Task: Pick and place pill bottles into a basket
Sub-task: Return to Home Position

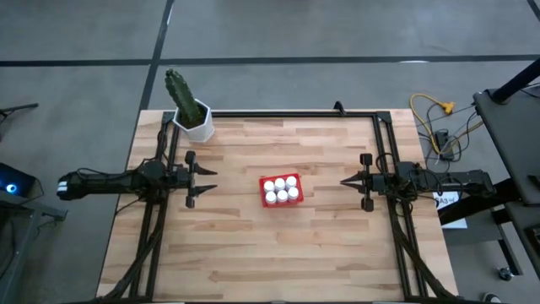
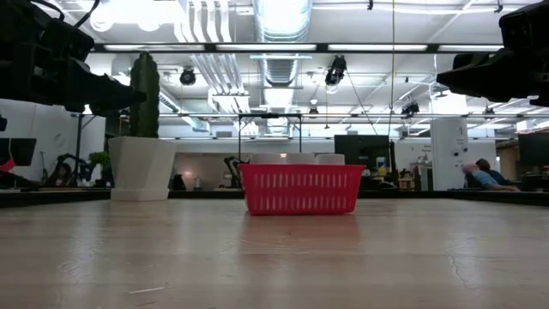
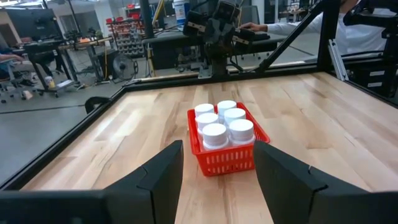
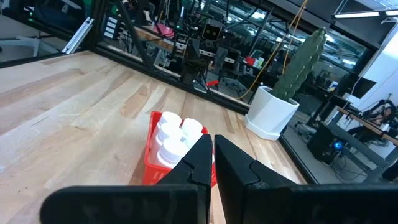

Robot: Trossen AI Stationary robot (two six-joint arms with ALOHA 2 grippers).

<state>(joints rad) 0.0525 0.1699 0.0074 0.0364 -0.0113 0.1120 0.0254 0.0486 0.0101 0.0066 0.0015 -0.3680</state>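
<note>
The red basket (image 1: 281,191) stands on its base near the middle of the wooden table, with several white pill bottles (image 1: 280,189) upright inside it. The left wrist view shows the basket (image 3: 227,150) and the bottles' white caps (image 3: 222,121) ahead of the fingers. My left gripper (image 1: 211,179) is open, held level above the table's left side, well clear of the basket. My right gripper (image 1: 343,181) is shut, level above the table's right side, pointing at the basket (image 4: 152,163) from a distance.
A white hexagonal pot with a green cactus (image 1: 191,108) stands at the table's far left corner. A black frame (image 1: 295,115) runs along the table's far edge and down both sides. Bare wood lies all around the basket. People sit in the room behind.
</note>
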